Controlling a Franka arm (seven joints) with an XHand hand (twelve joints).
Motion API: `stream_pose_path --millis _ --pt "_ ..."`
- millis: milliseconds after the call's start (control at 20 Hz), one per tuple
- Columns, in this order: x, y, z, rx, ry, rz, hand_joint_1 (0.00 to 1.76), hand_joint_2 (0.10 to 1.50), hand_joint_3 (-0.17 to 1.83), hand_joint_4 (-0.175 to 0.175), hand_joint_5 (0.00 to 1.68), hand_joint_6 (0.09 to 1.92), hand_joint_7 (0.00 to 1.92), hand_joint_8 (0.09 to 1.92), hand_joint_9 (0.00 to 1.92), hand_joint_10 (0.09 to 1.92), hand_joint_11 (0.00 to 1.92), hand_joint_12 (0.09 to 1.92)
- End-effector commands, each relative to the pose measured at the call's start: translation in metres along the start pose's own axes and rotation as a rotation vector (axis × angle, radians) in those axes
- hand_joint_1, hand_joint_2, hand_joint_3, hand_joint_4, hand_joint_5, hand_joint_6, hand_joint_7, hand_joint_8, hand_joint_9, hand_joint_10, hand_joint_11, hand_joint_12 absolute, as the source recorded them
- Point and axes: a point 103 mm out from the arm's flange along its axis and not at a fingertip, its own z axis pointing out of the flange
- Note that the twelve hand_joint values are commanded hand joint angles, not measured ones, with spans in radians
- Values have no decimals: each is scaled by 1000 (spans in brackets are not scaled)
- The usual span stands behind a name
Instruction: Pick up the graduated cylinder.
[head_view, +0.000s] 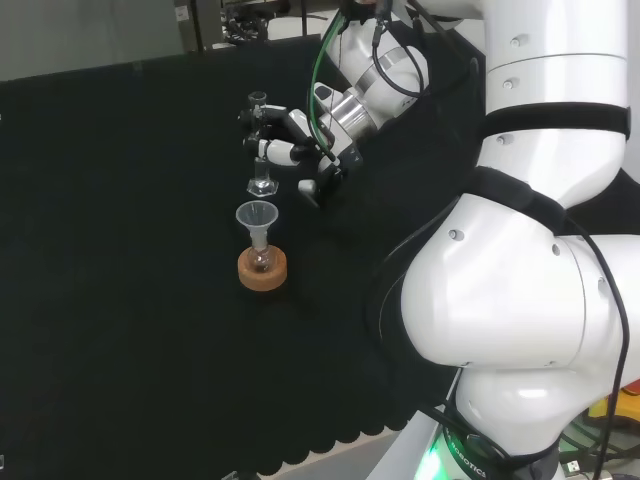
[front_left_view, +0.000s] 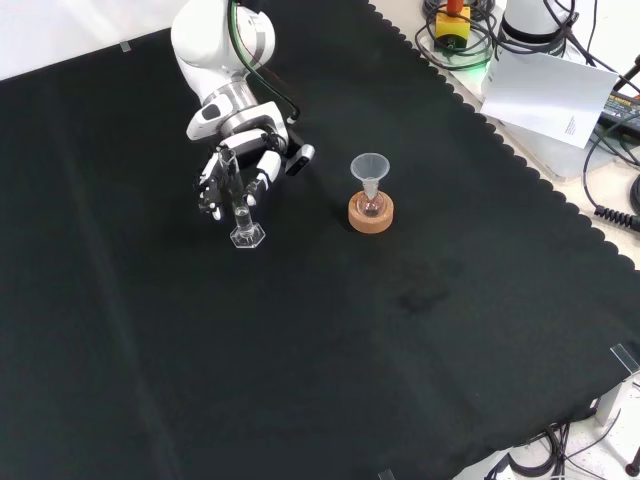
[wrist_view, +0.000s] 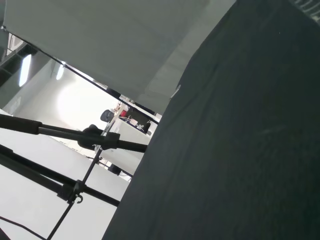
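A clear glass graduated cylinder (head_view: 261, 150) (front_left_view: 241, 212) stands upright on its hexagonal foot on the black cloth. The black and white hand (head_view: 283, 140) (front_left_view: 236, 170) is at the cylinder's upper part, and its fingers (front_left_view: 214, 187) curl round the tube. In the front view the foot rests on the cloth just below the hand. In the head view the cylinder's mouth shows above the fingers.
A small flask with a clear funnel (head_view: 257, 219) (front_left_view: 369, 169) in its neck sits on a cork ring (head_view: 262, 268) (front_left_view: 370, 212), close beside the cylinder. The arm's white links (head_view: 530, 200) stand at the right of the head view. Cables and paper (front_left_view: 555, 95) lie beyond the cloth's scalloped edge.
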Motion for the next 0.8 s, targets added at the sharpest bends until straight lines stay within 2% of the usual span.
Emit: stream_pose_path --millis 50,200,300,350,400,500,600,800 --pt "-3 -4 -10 -11 -23 3 1056 1151 -175 -17 683 537 625 560 929 341 765 1079" --pt "3 -1 -5 -41 -17 8 1062 1205 -175 -4 764 567 702 567 997 318 857 1025" --pt "7 1 -3 -62 -45 19 1063 1192 -76 -17 842 947 814 579 1089 300 970 973" --pt "9 2 6 -9 -112 20 1069 1177 -45 -23 878 1027 882 570 1143 279 1037 935" --pt "10 3 7 -7 -150 30 1078 1162 -27 -30 909 1053 957 544 1198 251 1106 893" --pt "12 3 -3 -8 -163 27 1096 1143 -16 -51 953 1049 1080 473 1293 183 1223 808" --pt "15 4 -11 -14 -210 26 1109 1137 -19 -74 973 1037 1167 400 1362 118 1303 744" --pt "20 2 -29 -13 -238 15 1118 1135 -24 -91 984 1028 1235 358 1418 87 1357 710"
